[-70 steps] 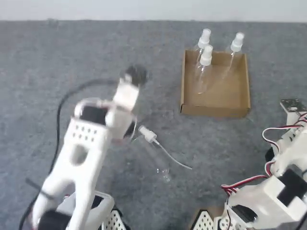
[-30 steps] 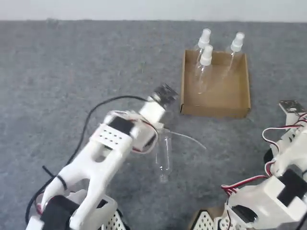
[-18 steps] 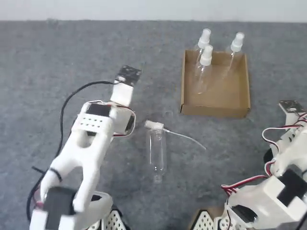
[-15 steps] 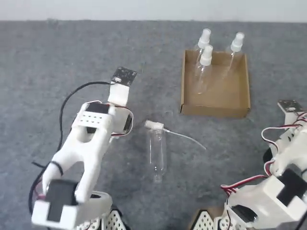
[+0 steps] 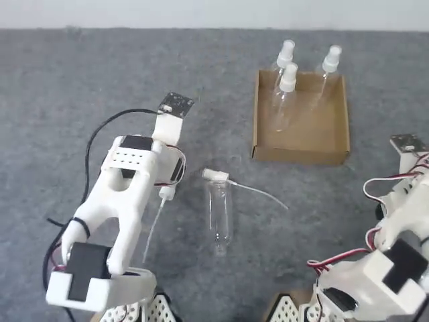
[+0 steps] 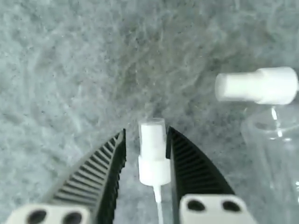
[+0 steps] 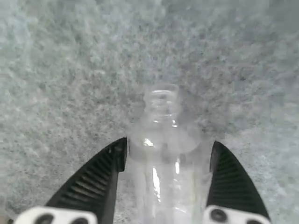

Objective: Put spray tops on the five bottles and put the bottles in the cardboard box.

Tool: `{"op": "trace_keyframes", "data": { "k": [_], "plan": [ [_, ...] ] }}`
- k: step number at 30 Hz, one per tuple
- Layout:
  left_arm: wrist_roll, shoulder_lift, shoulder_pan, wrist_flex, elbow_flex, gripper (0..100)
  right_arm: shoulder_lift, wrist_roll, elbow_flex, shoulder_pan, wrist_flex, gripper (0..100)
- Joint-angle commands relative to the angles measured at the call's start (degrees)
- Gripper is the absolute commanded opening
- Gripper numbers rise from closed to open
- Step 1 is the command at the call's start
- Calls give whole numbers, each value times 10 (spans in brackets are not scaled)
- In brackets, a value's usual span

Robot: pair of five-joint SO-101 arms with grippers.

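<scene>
The left gripper (image 6: 145, 135) is open around a spray top's collar, nozzle poking past the jaw tips, dip tube trailing back between the jaws; it looks light, hard plastic, likely slick, its thin tube easily bent. The right gripper (image 7: 168, 143) is open around an uncapped bottle (image 7: 161, 112) at the shoulder, neck jutting beyond the jaws; the thin clear wall probably dents, so squeeze gently, on the body.
</scene>
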Motion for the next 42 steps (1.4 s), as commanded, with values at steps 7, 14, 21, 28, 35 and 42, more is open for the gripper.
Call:
{"op": "trace_keyframes", "data": {
  "k": [7, 14, 21, 28, 35, 42],
  "plan": [
    [-11, 66, -2, -72, 11, 126, -77, 76, -34, 7, 45, 214],
    [-9, 86, 0, -66, -8, 55, -79, 115, -37, 48, 39, 214],
    [-4, 48, 1, -28, -27, 11, -79, 119, -38, 66, 18, 214],
    [47, -147, 25, 46, -33, 12, -73, 113, -33, 31, 16, 214],
    [76, -280, 43, 93, -29, 12, -73, 81, 18, -2, -28, 214],
    [77, -309, 40, 71, 30, 12, -74, 80, 85, 6, -81, 213]
  ]
}}
